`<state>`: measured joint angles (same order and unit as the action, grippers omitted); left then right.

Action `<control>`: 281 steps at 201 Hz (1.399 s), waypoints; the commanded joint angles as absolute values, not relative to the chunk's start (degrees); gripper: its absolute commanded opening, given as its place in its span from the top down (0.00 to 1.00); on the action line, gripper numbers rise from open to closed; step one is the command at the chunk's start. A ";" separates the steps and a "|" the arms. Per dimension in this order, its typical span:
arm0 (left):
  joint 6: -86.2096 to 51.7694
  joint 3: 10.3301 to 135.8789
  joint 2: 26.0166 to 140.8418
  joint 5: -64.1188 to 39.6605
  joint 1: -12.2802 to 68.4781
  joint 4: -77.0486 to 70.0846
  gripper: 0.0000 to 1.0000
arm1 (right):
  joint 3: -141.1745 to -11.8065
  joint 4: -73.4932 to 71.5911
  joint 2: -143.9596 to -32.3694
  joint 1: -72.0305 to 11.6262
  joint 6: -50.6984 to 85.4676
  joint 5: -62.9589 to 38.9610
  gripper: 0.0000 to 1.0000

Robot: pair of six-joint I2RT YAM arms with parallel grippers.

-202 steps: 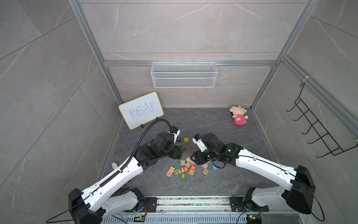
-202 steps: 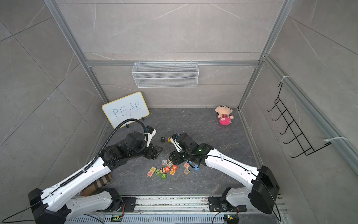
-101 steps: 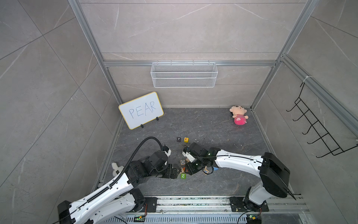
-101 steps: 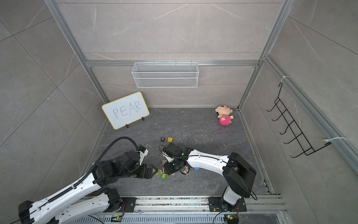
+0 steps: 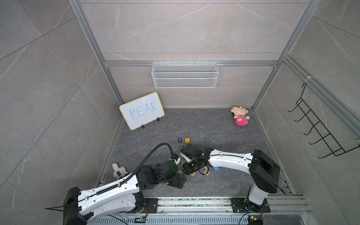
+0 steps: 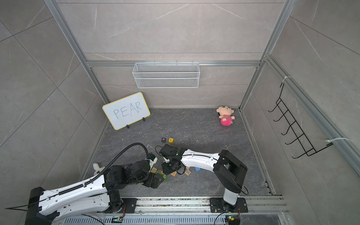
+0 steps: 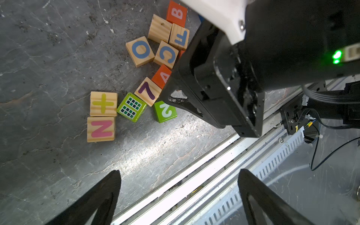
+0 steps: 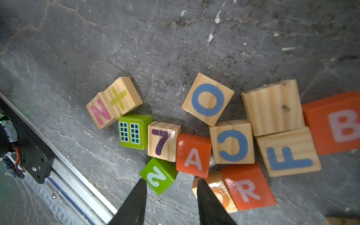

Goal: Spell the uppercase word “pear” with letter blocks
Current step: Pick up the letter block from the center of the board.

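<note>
The dark stone surface (image 5: 204, 126) fills a grey-tiled cell, with a whiteboard (image 5: 142, 110) reading PEAR propped at the back. The black P block (image 5: 179, 139) and the yellow E block (image 5: 187, 139) stand side by side mid-surface. The orange A block (image 8: 193, 155) and the R block (image 8: 247, 188) lie close together among pale wooden blocks (image 8: 231, 142). The right gripper (image 8: 171, 181) hovers partly open beside the A, holding nothing. The left gripper (image 7: 179, 171) gapes wide and empty.
</note>
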<state>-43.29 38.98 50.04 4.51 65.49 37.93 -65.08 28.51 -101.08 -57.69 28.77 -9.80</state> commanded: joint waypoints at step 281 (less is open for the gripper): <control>-42.24 39.35 50.02 8.79 65.76 33.11 0.02 | -70.89 36.57 -108.27 -59.24 28.79 2.67 0.58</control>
